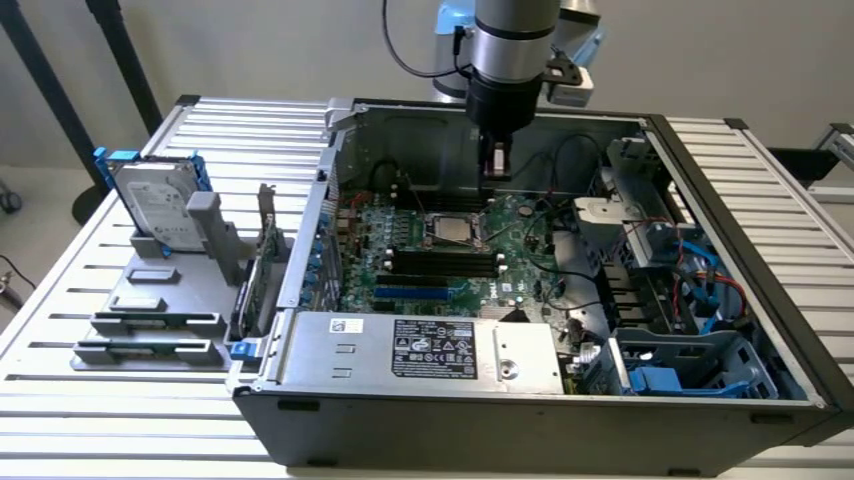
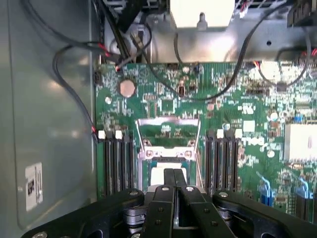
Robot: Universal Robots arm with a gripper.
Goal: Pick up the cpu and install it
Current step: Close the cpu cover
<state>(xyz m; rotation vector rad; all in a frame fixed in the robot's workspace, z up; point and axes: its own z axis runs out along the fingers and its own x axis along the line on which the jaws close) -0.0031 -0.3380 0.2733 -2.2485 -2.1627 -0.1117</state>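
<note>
The small, flat, square cpu with its silvery top lay in the socket of the green motherboard, with no long axis to favour. It sat below and a little to one side of the black gripper, whose jaws were pressed together and apparently empty. Black memory slots crowded both sides inside the open grey metal case.

Inside a robotics lab: an open PC case lies on a slatted aluminium bench, its green motherboard bared beneath an industrial robot arm. A grey jig alongside racks a hard drive and spare parts, against a plain white wall.
</note>
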